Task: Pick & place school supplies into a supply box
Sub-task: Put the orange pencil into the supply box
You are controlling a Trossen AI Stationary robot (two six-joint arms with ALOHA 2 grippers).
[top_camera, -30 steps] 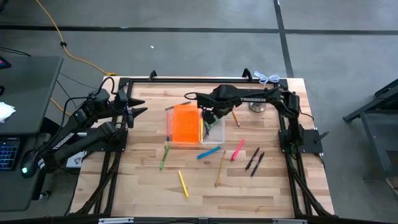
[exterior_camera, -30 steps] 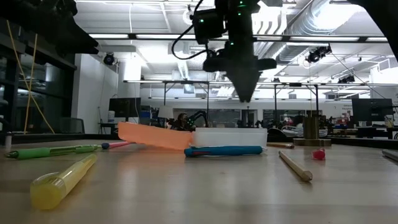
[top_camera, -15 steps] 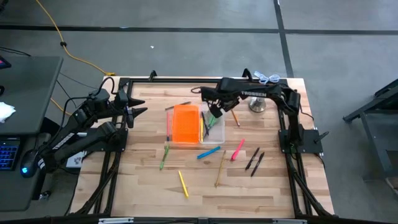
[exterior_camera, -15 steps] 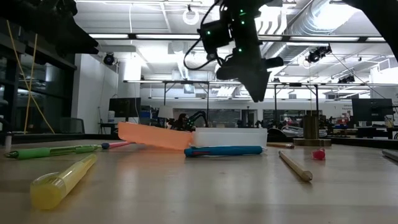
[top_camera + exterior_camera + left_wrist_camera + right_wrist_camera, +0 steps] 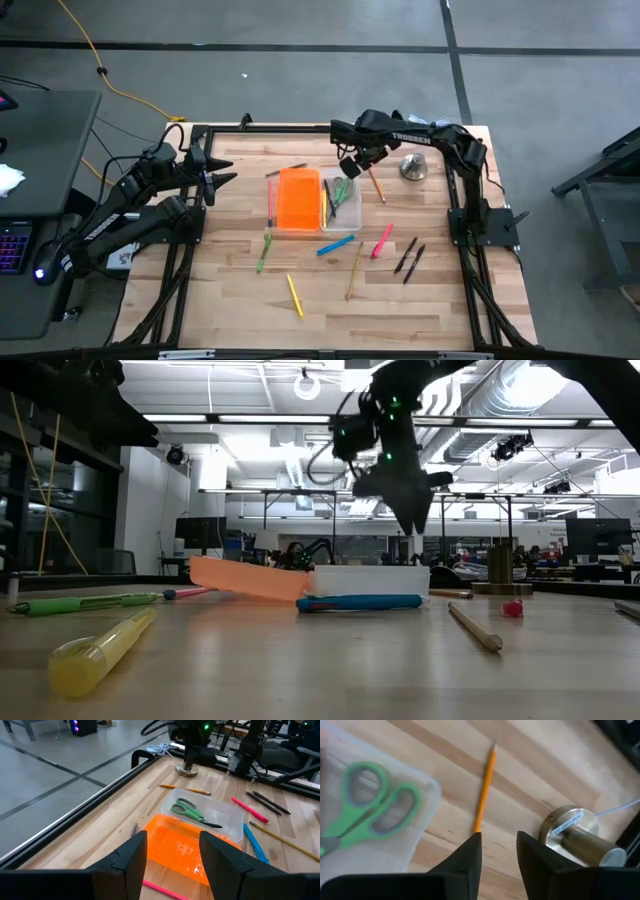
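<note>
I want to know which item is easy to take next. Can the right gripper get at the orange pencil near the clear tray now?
Probably yes. The right gripper hangs open well above the table, beside the orange pencil, which lies alone on bare wood between the clear tray and the metal bell.

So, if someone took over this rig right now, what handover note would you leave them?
Right gripper: open, empty, raised over the table beyond the supply box.
Left gripper: open, empty, waiting at the table's left edge.
Done: green scissors lie in the clear tray.
Left: orange pencil beside the box, blue pen, pink marker, two black pens, tan pencil, yellow highlighter, green pen, all loose on the table.
</note>
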